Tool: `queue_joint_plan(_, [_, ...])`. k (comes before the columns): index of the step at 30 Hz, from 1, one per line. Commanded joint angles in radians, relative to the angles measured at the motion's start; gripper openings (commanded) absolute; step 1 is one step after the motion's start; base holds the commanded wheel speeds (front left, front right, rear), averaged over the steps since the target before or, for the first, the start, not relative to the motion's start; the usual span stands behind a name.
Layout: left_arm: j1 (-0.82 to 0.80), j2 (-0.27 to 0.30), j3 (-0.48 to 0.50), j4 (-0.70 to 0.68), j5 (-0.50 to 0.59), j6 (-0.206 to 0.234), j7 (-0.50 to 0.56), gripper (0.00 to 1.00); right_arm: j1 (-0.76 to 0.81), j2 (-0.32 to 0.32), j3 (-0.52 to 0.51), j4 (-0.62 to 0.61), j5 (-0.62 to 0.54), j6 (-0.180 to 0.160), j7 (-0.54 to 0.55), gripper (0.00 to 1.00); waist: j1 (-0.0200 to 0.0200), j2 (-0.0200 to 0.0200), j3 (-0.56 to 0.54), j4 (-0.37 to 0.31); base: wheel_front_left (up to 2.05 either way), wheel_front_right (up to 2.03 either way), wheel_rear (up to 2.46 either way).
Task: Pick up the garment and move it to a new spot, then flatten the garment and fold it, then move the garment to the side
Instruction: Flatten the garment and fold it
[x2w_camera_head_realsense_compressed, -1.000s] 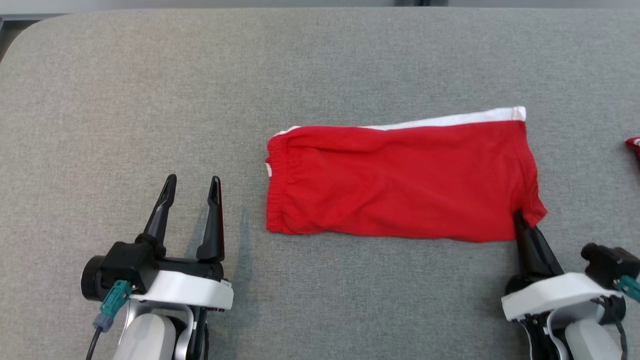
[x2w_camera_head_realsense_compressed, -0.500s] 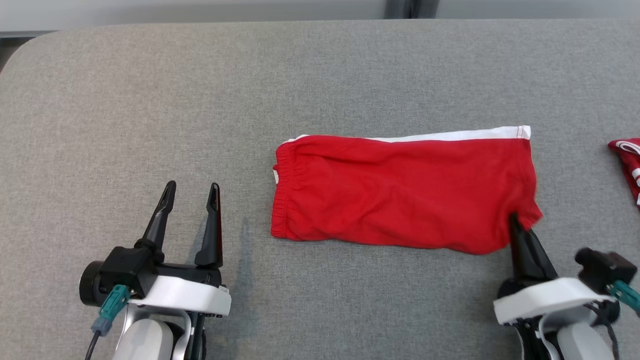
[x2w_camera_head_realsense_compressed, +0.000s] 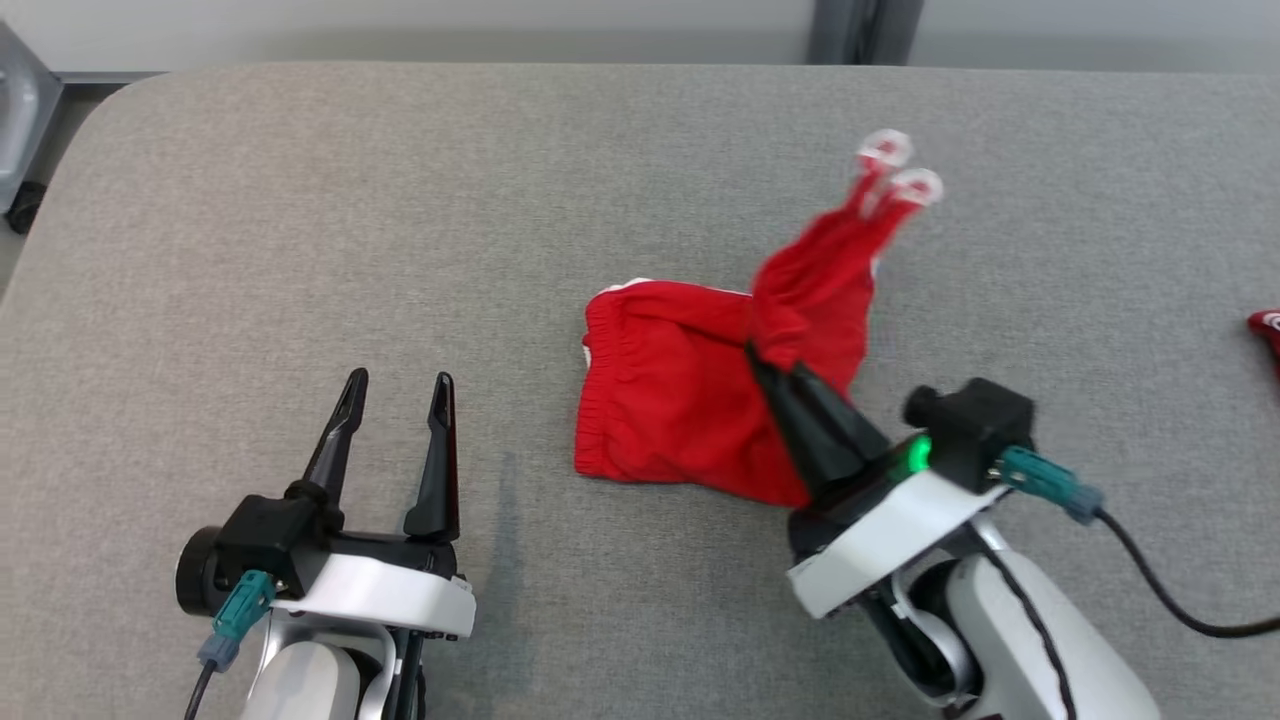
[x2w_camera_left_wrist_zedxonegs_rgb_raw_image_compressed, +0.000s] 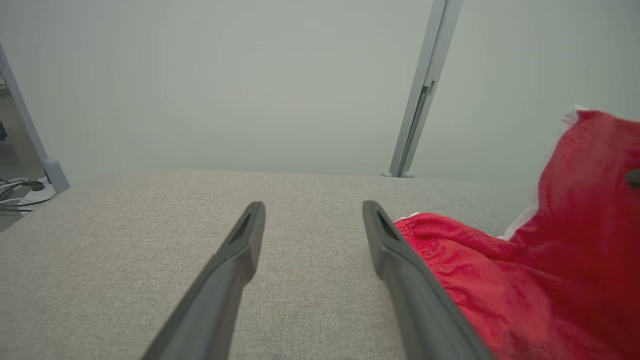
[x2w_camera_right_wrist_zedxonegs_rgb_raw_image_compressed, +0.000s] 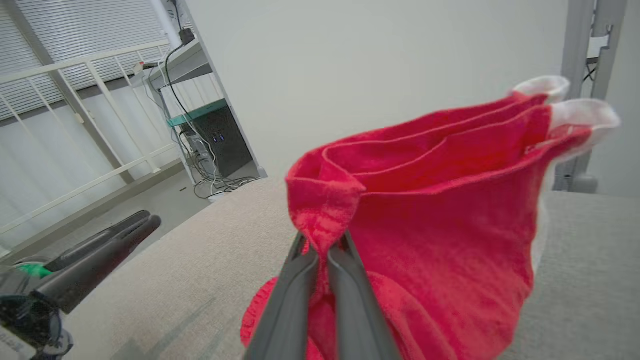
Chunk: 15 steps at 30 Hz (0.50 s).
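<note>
The garment (x2w_camera_head_realsense_compressed: 670, 400) is a pair of red shorts with white trim, lying on the grey table (x2w_camera_head_realsense_compressed: 300, 200). My right gripper (x2w_camera_head_realsense_compressed: 762, 362) is shut on its right leg hem, lifted and swung leftward over the waistband half, so the white-edged hem flaps up in the air. In the right wrist view the pinched red cloth (x2w_camera_right_wrist_zedxonegs_rgb_raw_image_compressed: 425, 200) bunches just above the gripper (x2w_camera_right_wrist_zedxonegs_rgb_raw_image_compressed: 322, 247). My left gripper (x2w_camera_head_realsense_compressed: 398, 385) hovers open above the table, left of the shorts and apart from them. Through the left wrist view the gripper (x2w_camera_left_wrist_zedxonegs_rgb_raw_image_compressed: 312, 217) is open, with the waistband (x2w_camera_left_wrist_zedxonegs_rgb_raw_image_compressed: 450, 250) beside its right finger.
Another red and white cloth (x2w_camera_head_realsense_compressed: 1268, 330) lies at the table's right edge. A grey post (x2w_camera_left_wrist_zedxonegs_rgb_raw_image_compressed: 422, 90) stands behind the table's far edge. The table's rounded far-left corner (x2w_camera_head_realsense_compressed: 110, 95) is near a grey frame. The right arm's cable (x2w_camera_head_realsense_compressed: 1150, 590) trails to the right.
My right gripper has lifted the shorts' right end and carried it left over the rest, so the flat shorts now fold up. The head camera shifted. The left gripper stayed open in place.
</note>
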Motion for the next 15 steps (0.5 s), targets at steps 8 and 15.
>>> queue_joint_plan(8, [-0.007, -0.006, -0.02, 0.021, -0.019, 0.006, -0.009, 1.0, -0.059, 0.004, 0.203, 0.143, 0.085, 0.0, 0.009, 0.0, 0.0, 0.0, 0.004, 0.058, 0.0, 0.0, 0.0])
queue_joint_plan(15, [-0.018, -0.009, -0.027, 0.031, -0.023, 0.011, -0.014, 1.0, -0.086, 0.006, 0.299, 0.27, 0.112, 0.0, -0.03, 0.0, 0.0, 0.0, 0.019, 0.061, 0.0, 0.0, 0.0])
